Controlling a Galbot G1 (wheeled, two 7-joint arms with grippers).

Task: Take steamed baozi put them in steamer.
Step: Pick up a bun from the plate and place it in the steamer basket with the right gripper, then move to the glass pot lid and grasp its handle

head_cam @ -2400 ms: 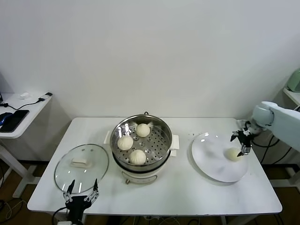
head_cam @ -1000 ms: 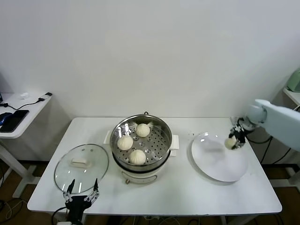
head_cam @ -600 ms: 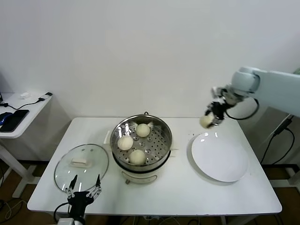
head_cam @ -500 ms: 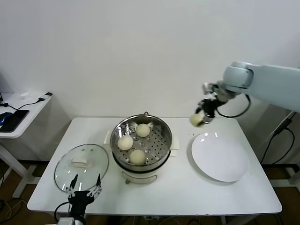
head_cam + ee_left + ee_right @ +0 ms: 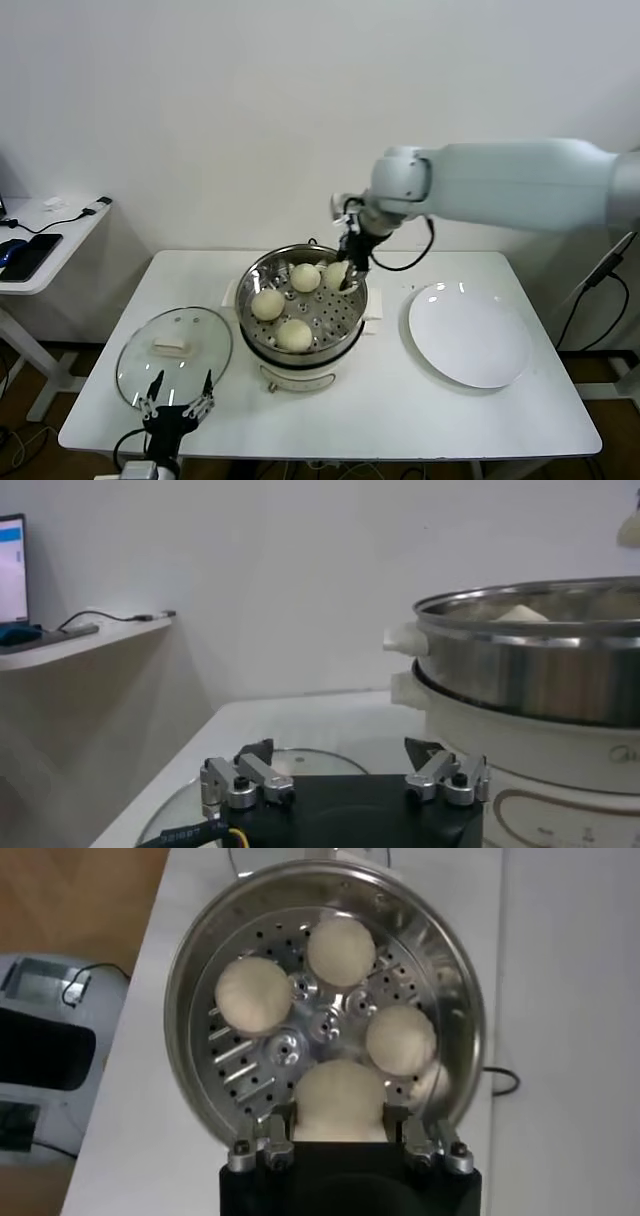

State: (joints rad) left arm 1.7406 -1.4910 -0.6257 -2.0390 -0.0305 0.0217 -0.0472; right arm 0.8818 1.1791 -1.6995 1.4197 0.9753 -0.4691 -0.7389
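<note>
Fingers (image 5: 245, 778) of the left gripper (image 5: 174, 410) stood spread wide and empty at the near edge of the white table (image 5: 400, 400), the arm parked low there. Just beyond them lay the round glass lid (image 5: 175, 355) with its white knob (flat on the tabletop, beside the pot rather than on it).

Farther in, to the right of that idle gripper, sat the steamer (image 5: 303, 318), a shiny steel pot on a white base with white side handles, its perforated tray exposed. Three steamed baozi rested on the tray, apart from one another: one (image 5: 294, 334) toward the front, one (image 5: 267, 304) on the lid side, and one (image 5: 305, 277) toward the back.

The right gripper (image 5: 346, 270) hung over the far right part of the tray, its fingers closed on the fourth baozi (image 5: 335, 274). In the right wrist view that bun (image 5: 340, 1100) sat pinched between the two fingertips (image 5: 276, 1144), with the three others spread on the tray past it. Whether it touched the tray could not be told.

Right of the steamer, well clear of the gripper, lay the flat white plate (image 5: 468, 334).
</note>
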